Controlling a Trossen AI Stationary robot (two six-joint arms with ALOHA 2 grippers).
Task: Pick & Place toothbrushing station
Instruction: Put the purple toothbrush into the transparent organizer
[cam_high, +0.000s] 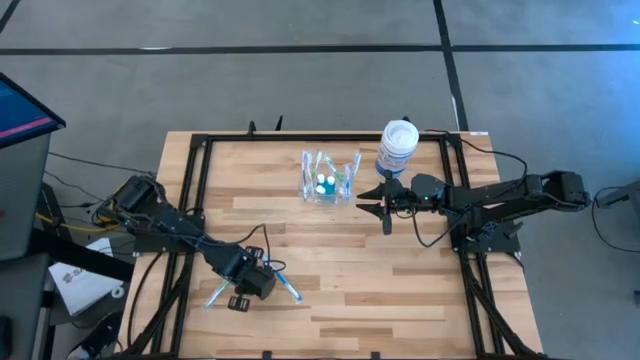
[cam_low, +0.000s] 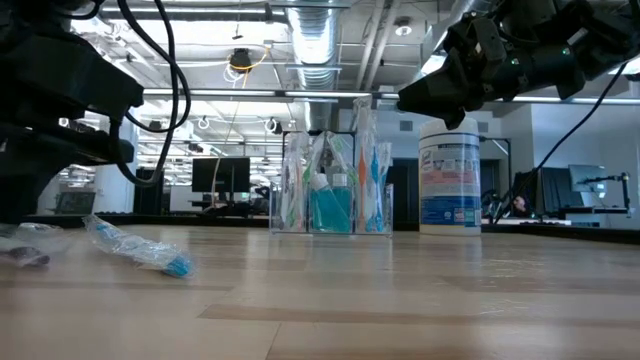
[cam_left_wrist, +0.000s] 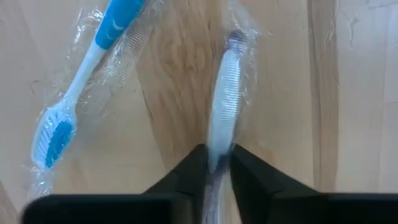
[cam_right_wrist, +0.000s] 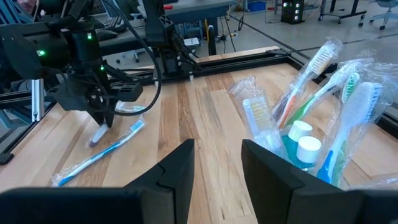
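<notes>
The transparent toothbrushing station (cam_high: 328, 178) stands on the table's far middle, holding wrapped toothbrushes and two teal bottles; it also shows in the low view (cam_low: 335, 195) and the right wrist view (cam_right_wrist: 311, 143). My left gripper (cam_high: 240, 297) is at the near left, shut on a white wrapped toothbrush (cam_left_wrist: 225, 81). A blue wrapped toothbrush (cam_left_wrist: 81, 81) lies flat on the table beside it. My right gripper (cam_high: 381, 206) hangs open and empty just right of the station. My left gripper pinches the white toothbrush's handle (cam_left_wrist: 217, 158), wrapper and all, between its two fingers. The fingers come from above, pointing down, across the handle. The brush reaches away from the fingers close over the wood; whether it is lifted clear I cannot tell.
A white jar with a blue label (cam_high: 397, 148) stands right of the station, close to my right arm. A black frame (cam_high: 200, 150) runs round the table's edges. Bare wood lies between the two grippers.
</notes>
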